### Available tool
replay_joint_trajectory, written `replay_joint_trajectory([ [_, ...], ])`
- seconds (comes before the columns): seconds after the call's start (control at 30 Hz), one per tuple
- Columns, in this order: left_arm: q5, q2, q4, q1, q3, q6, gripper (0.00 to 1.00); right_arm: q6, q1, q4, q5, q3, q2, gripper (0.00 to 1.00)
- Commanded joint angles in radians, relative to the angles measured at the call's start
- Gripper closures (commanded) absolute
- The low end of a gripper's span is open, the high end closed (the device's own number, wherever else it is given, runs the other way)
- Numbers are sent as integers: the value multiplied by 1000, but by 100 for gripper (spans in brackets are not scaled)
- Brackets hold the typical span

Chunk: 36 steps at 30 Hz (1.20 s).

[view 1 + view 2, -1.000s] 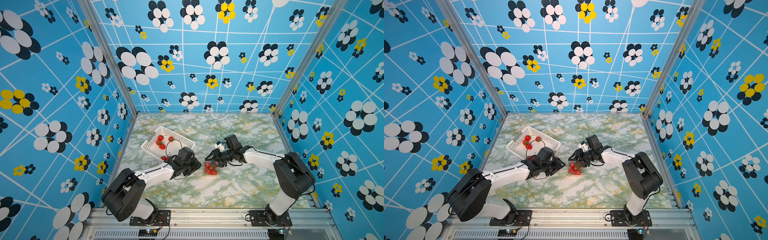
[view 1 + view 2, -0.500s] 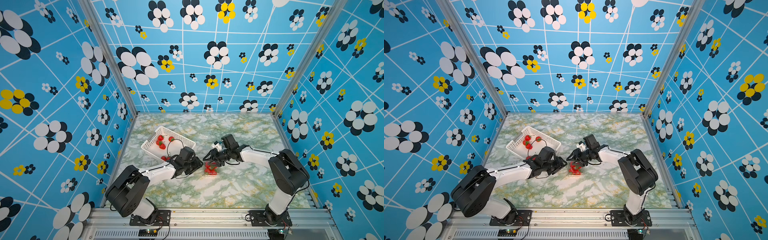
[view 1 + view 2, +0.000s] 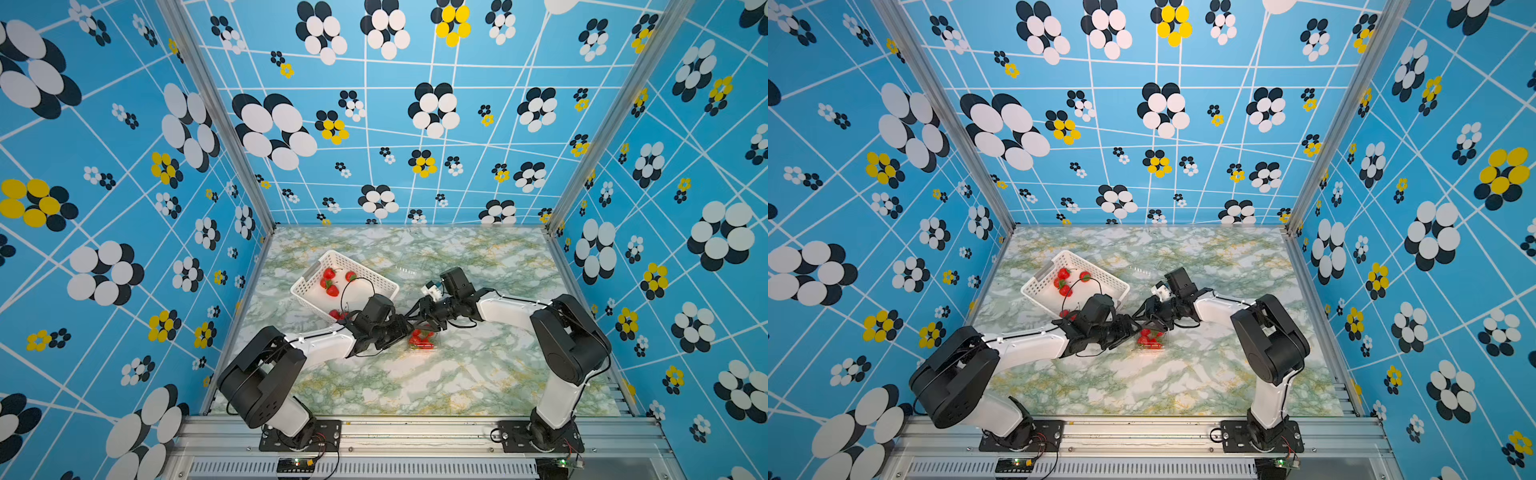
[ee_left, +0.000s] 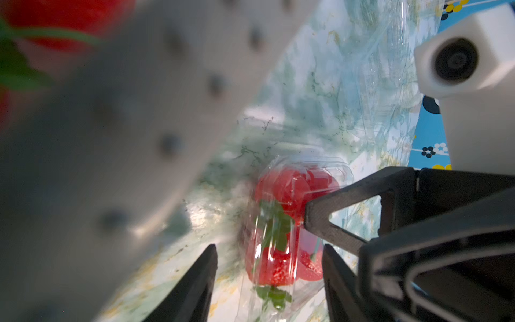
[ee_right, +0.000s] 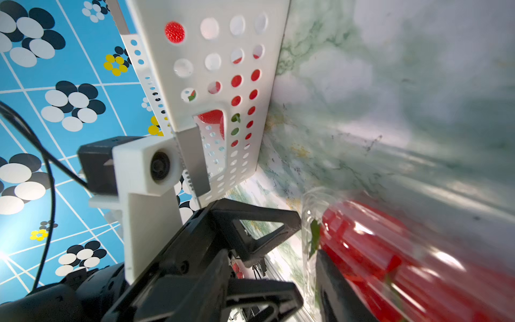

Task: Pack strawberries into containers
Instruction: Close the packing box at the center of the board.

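Note:
A clear container [image 3: 422,338] [image 3: 1152,340] holding several red strawberries [image 4: 281,181] lies on the marble table, lid down. My left gripper [image 4: 269,248] [image 3: 405,330] is open, its jaws standing either side of that container's end with a gap on one side. My right gripper [image 5: 270,251] [image 3: 419,318] comes from the opposite side, also open. One of its fingers [image 5: 326,278] rests against the container's [image 5: 418,251] side, and the container is not between its jaws. More strawberries [image 3: 331,282] lie in the white basket [image 3: 365,269].
The perforated basket [image 3: 1098,269] [image 5: 224,43] sits just behind my left wrist, and its blurred wall [image 4: 125,125] fills much of the left wrist view. A second clear container [image 3: 406,270], seemingly empty, lies farther back. The two grippers nearly touch over the filled container.
My left jaws have widened around the container. The right arm has drawn in slightly. The container itself stays where it was.

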State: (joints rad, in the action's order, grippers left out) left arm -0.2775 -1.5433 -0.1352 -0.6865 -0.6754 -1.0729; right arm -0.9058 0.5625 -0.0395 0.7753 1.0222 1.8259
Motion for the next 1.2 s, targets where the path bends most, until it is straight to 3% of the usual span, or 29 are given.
replay_joint_trajectory([
  [0.0,-56,-55,74,-15,-14,12,39,16,14,-32,-11,4,15,48],
  [0.17,-60,-54,87,-27,-6,20,38,18,14,-33,-13,1,21,49],
  [0.43,-71,-38,128,-42,9,37,48,25,13,-38,-25,-8,15,49],
  [1.17,-68,-39,132,-24,70,19,56,23,13,-31,-39,-40,-10,50],
])
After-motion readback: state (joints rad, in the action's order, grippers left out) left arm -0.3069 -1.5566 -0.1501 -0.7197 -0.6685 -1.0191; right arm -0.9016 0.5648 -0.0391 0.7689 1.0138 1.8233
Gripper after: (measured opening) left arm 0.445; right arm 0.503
